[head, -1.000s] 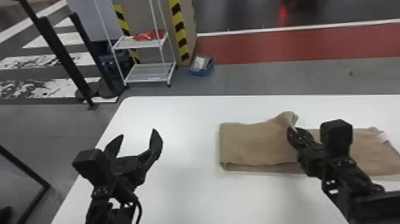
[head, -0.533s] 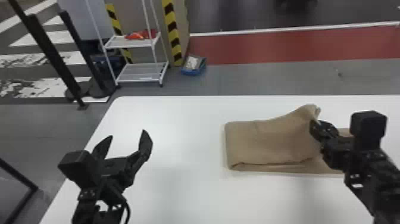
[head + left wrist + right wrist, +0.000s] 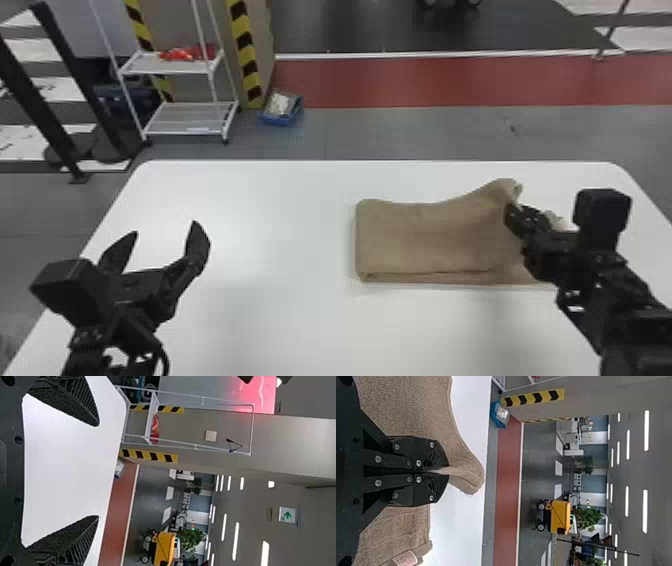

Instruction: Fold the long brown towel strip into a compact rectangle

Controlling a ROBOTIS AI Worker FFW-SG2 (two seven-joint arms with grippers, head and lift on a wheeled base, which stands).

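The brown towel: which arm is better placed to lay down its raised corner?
Right, most likely. The right gripper is shut on the raised corner of the towel. The left gripper is open and empty over the table, to the towel's left.

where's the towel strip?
In the head view, the brown towel strip lies on the right side of the table, raised corner pinched in the right tool.
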